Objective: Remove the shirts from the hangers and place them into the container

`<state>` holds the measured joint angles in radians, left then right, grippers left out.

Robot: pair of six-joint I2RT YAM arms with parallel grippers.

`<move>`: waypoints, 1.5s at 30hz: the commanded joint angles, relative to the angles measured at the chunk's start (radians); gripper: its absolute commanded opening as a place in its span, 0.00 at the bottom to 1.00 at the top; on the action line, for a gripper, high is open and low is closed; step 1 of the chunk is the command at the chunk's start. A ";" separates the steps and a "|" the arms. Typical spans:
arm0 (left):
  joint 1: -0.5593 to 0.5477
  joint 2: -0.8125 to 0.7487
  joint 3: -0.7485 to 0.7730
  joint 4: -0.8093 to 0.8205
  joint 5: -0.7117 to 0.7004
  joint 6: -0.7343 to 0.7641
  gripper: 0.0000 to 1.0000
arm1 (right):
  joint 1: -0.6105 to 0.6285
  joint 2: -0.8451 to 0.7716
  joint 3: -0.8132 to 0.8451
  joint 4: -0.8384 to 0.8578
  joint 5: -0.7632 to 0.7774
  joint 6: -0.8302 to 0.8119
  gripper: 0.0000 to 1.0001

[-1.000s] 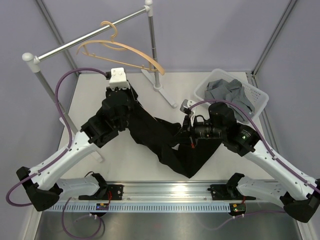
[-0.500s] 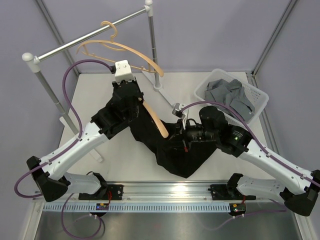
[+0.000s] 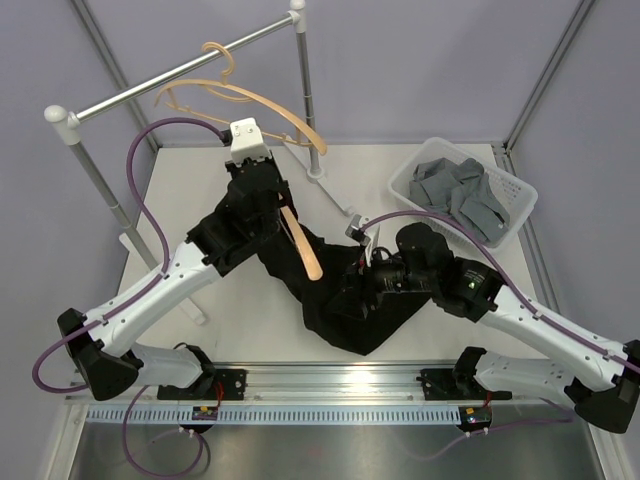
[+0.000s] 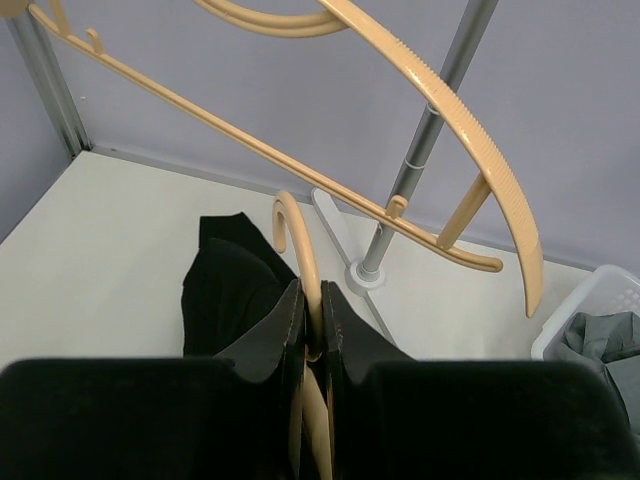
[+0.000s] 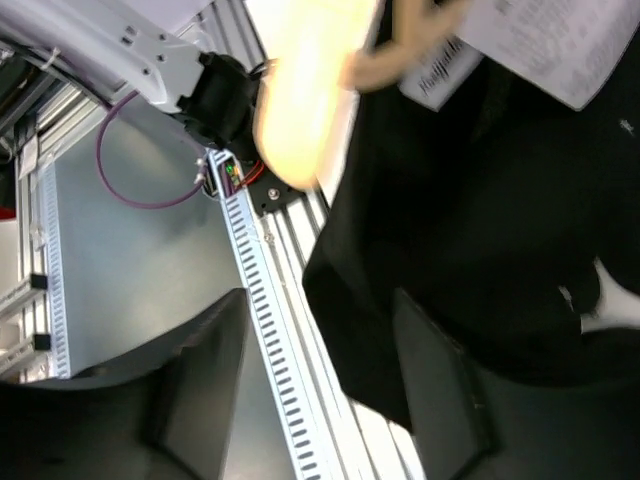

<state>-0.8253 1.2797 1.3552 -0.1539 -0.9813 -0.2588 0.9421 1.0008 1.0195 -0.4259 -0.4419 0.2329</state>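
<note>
As it stands upper right, basket [image 3: 405, 186]: grey shirt [image 3: 458, 190] bundled inside.
Black shirt [image 3: 340, 310]: crumpled at centre, bare bench [image 3: 180, 200] to its left.
Left tool [image 4: 312, 292]: clamped on hanger [image 3: 302, 245].
Right tool [image 5: 315, 300]: fingers apart, gripping nothing.

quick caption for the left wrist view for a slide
Left gripper clamped on a tan hanger, the black shirt below it and an empty hanger beyond.
</note>
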 commanded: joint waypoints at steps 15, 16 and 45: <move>0.002 -0.063 -0.117 0.109 -0.020 -0.065 0.00 | 0.012 0.016 0.229 -0.088 0.428 0.103 0.87; -0.004 -0.060 -0.110 0.109 -0.020 -0.062 0.00 | 0.014 0.028 0.225 -0.056 0.421 0.114 0.89; -0.014 -0.039 -0.097 0.111 -0.049 -0.043 0.00 | 0.247 0.421 0.401 0.164 0.706 0.201 0.94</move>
<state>-0.8307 1.2415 1.2327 -0.1341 -0.9810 -0.2703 1.1828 1.4040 1.3766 -0.2852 0.1761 0.4145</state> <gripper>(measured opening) 0.096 0.947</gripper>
